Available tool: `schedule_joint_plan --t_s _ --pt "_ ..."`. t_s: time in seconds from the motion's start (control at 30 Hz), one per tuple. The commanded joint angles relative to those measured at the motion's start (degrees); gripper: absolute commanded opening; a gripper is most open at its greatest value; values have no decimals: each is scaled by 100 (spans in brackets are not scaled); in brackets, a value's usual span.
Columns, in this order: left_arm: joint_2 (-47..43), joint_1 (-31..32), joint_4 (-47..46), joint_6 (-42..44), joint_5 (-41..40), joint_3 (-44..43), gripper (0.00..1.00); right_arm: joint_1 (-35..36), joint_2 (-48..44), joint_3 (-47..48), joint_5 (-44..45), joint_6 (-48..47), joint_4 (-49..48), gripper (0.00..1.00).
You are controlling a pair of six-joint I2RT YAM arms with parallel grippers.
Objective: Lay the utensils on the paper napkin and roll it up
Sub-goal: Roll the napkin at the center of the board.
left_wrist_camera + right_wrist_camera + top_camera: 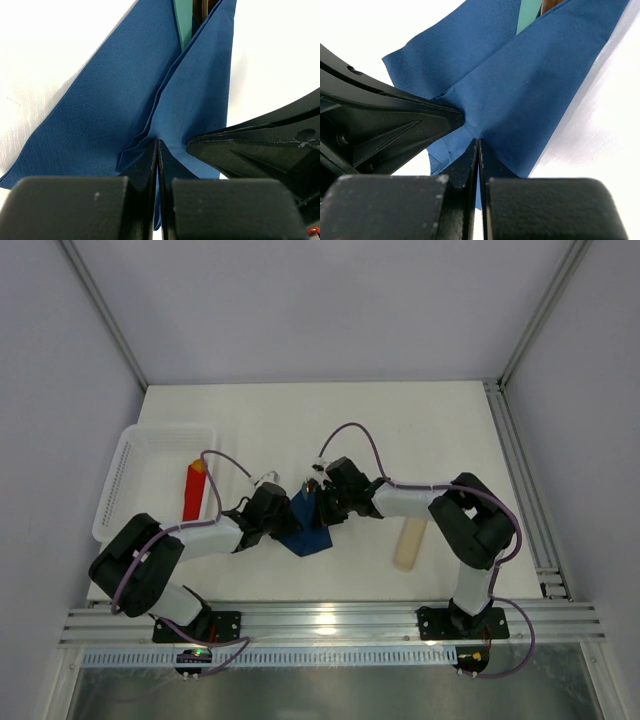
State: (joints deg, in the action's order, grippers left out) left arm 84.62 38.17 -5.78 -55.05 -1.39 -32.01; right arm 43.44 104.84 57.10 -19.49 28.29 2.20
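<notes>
Bright even light, blown-out white wrist backgrounds

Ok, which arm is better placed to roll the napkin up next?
Left, narrowly. The left gripper and right gripper are both shut on the same fold of the paper napkin, but more flat, unrolled sheet lies ahead of the left one.

White table, navy paper napkin, beige bar, white basket at left

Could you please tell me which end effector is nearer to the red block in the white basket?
Left. The left end effector pinches the blue napkin right of the red block; the right end effector grips the same napkin just beyond, farther away.
</notes>
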Motion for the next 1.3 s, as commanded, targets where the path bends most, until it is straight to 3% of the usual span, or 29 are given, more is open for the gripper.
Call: schedule_joint_plan --t_s 0.0,0.53,1.27 --pt "-60 15 227 152 -143 -95 0 59 -174 -32 226 -114 -35 3" --pt "-77 6 209 117 -142 -51 0 191 -174 29 164 -131 -141 4" --pt "-218 15 428 196 -239 -191 0 393 63 73 727 -140 255 4"
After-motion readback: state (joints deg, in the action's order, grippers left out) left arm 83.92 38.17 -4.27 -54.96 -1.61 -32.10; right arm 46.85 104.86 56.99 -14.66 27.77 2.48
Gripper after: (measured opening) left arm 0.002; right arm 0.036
